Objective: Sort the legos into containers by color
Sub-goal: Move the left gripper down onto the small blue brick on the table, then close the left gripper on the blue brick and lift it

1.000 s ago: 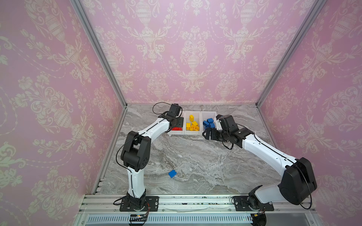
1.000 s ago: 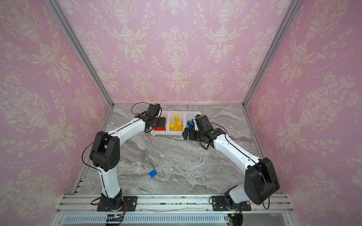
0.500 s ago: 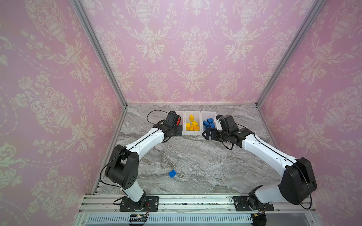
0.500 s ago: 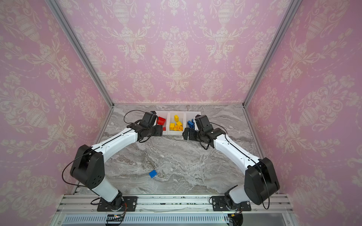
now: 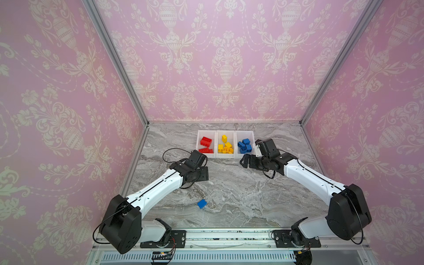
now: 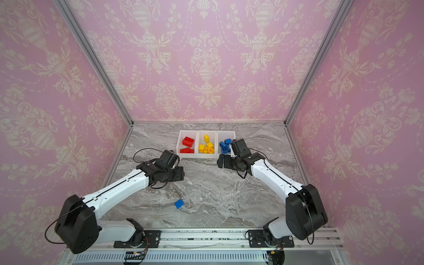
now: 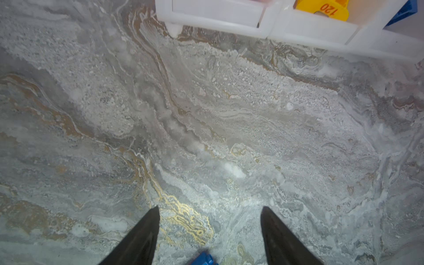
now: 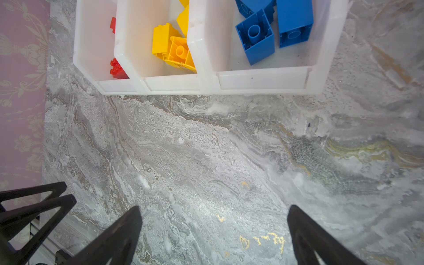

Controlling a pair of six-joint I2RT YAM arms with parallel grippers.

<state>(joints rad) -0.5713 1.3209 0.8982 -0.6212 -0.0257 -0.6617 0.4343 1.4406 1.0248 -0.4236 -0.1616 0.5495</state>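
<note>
On the tabletop (image 5: 241, 195), toward the back wall, the bins (image 5: 216, 137) are sitting in a row. Red legos (image 5: 205, 141) are lying in the left bin, yellow legos (image 5: 226, 146) in the middle and blue legos (image 5: 245, 145) in the right. The piles are overlapping, so I can't count them.

The loose blue brick (image 5: 202, 203) is lying out front, well apart from the bins, in both top views.

Hidden or cut off:
- In both top views the left tool (image 5: 203, 174) is reading as a dark block and its fingers are hard to make out.
- In a top view the right arm's wrist block is covering the near right corner of the blue bin.
- In the left wrist view only the bins' front walls are showing, cut off at the frame edge.
- Also in that view, the loose brick is just a sliver at the frame edge.
- In the right wrist view the bins' far ends are cropped, and the red legos are mostly hiding behind a bin wall.
- Black struts (image 8: 34, 206) are poking into the right wrist view, cut off; I can't tell what they belong to.

View differences:
- The left wrist view is showing the left tool's fingers partly spread with nothing between them, over bare tabletop just in front of the bins.
- It is also catching a yellow piece (image 7: 325, 9) marked "120".
- The right wrist view is showing the right tool (image 8: 214, 207) gaping wide and empty, near the blue bin's front.
- In the right wrist view the blue legos are lying hollow side up.
- Neither wrist view is giving the layout; only the top views are.
</note>
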